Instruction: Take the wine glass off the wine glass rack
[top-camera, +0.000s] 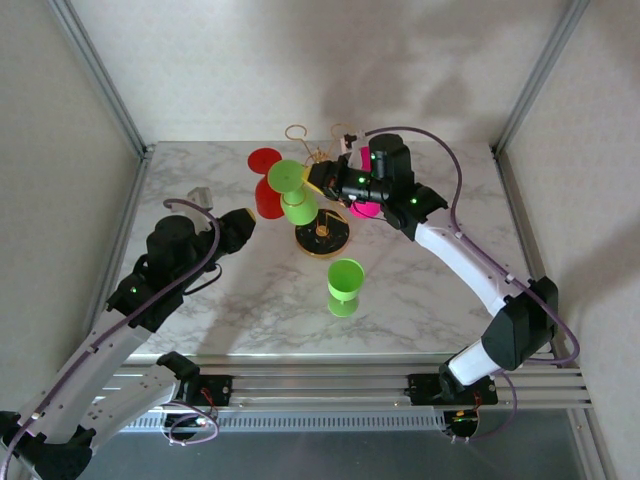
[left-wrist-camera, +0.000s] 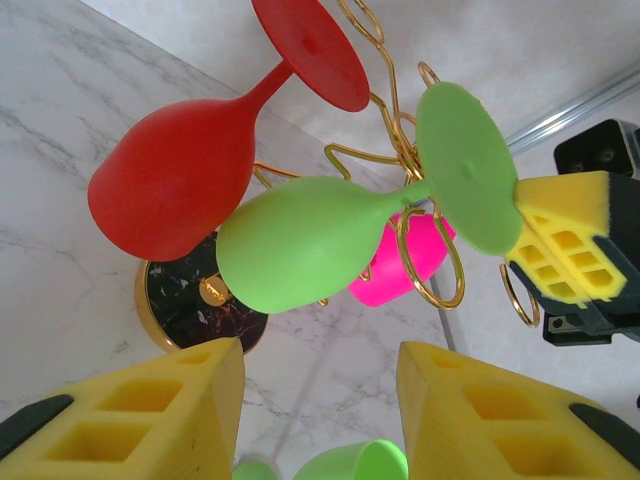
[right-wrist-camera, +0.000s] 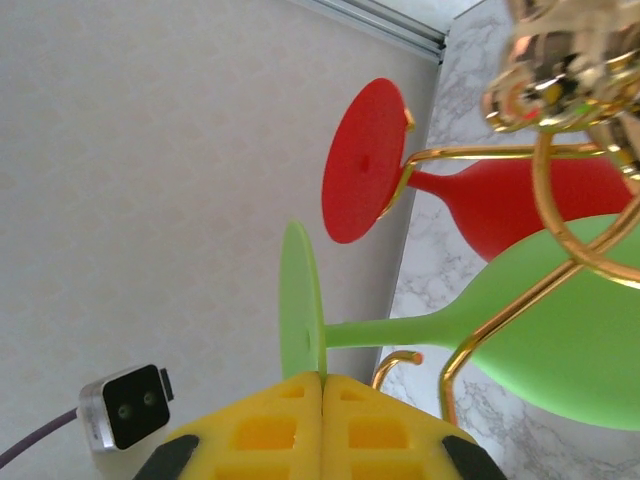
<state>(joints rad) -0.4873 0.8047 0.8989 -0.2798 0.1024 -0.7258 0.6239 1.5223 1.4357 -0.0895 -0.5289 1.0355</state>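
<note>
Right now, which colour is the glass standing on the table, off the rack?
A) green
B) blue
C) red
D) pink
A: a loose green glass stands on the marble table in front of the wine glass rack, while the red glass and pink glass hang from its arms.

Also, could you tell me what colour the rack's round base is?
The base is black with a gold rim, best seen in the left wrist view.
</note>
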